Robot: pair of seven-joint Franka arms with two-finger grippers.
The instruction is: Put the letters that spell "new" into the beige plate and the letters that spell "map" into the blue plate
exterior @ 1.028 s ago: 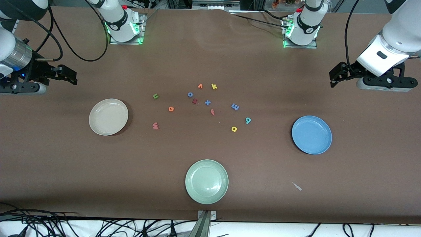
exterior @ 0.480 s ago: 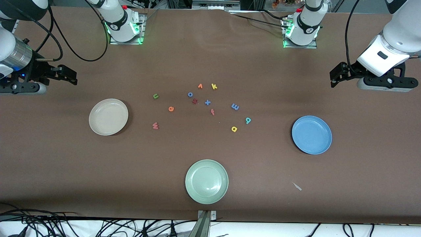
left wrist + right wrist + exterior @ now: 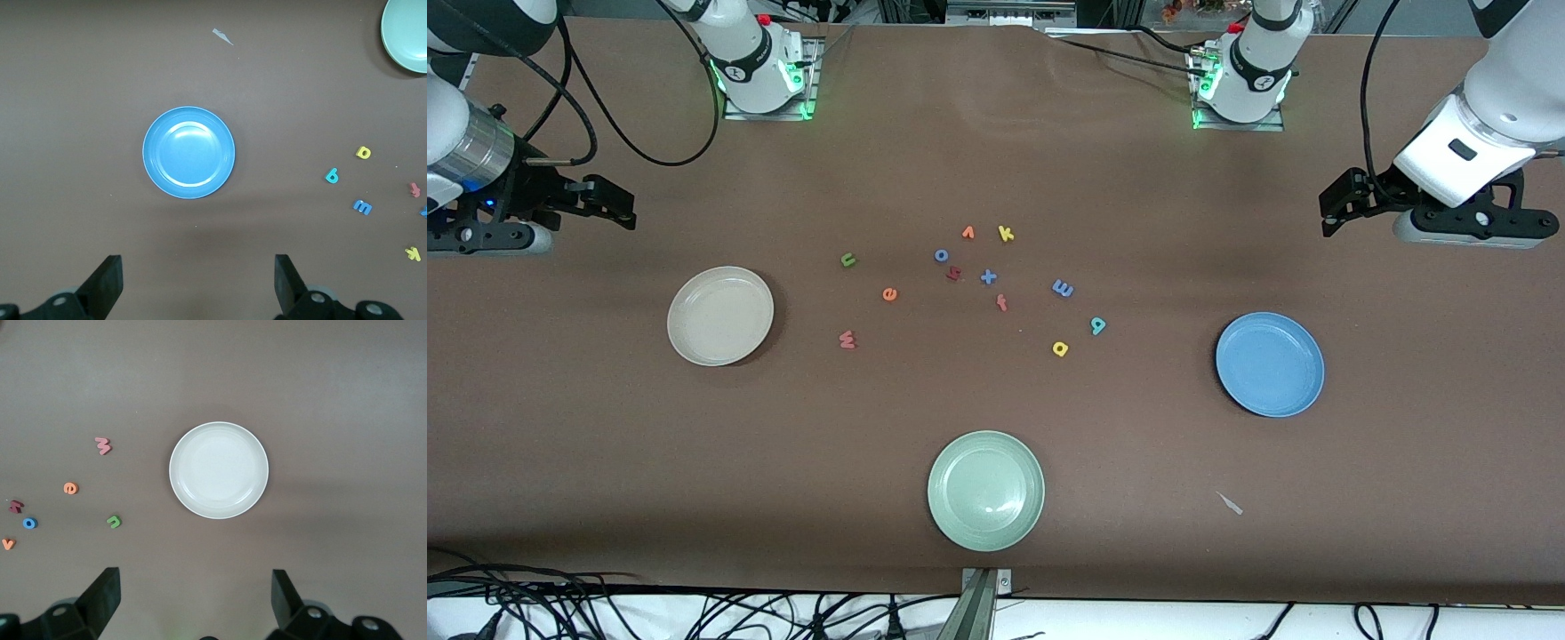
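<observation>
The green n, orange e and pinkish w lie on the table beside the empty beige plate. The blue m, teal p and yellow a lie toward the empty blue plate. My left gripper hangs open and empty high above the table beside the blue plate. At the other end my right gripper hangs open and empty beside the beige plate. Both arms wait at their ends of the table.
Other letters cluster mid-table: orange v, yellow k, blue o, a dark red letter, blue x, a red letter. A pale green plate sits nearest the front camera, a small scrap beside it.
</observation>
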